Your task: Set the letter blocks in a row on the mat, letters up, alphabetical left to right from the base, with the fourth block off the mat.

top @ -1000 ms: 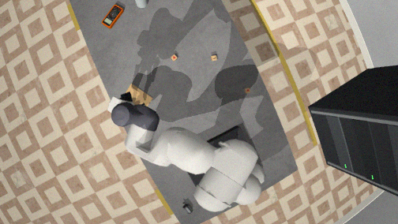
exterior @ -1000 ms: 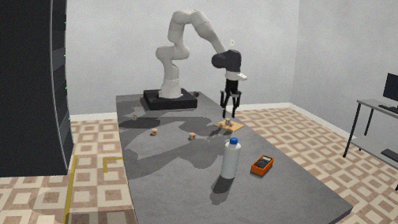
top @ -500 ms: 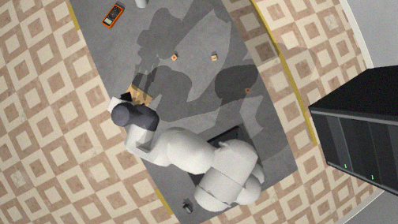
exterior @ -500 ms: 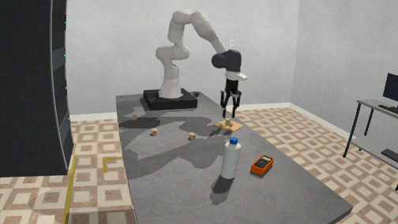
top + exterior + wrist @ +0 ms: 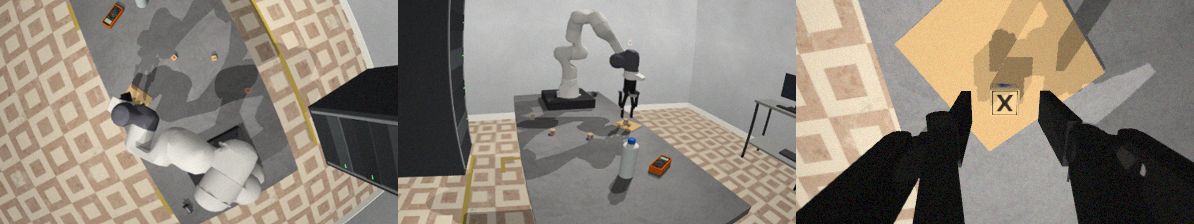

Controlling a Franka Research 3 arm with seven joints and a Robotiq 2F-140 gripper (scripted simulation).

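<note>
A block with an upright X on top (image 5: 1004,103) sits on the tan mat (image 5: 996,65), near the mat's near corner in the wrist view. It also shows in the exterior view (image 5: 625,122) on the mat (image 5: 628,125). My gripper (image 5: 1005,106) hangs straight above this block with its fingers partly open, one on each side, holding nothing. In the exterior view the gripper (image 5: 628,110) is clearly above the block. Three more small blocks lie on the grey table off the mat (image 5: 532,117) (image 5: 552,132) (image 5: 590,136). Their top faces are too small to read.
A white bottle with a blue cap (image 5: 628,158) and an orange multimeter (image 5: 660,164) stand on the table's far end from the base. The mat lies close to the table's side edge. A tall black cabinet (image 5: 429,87) stands beside the table.
</note>
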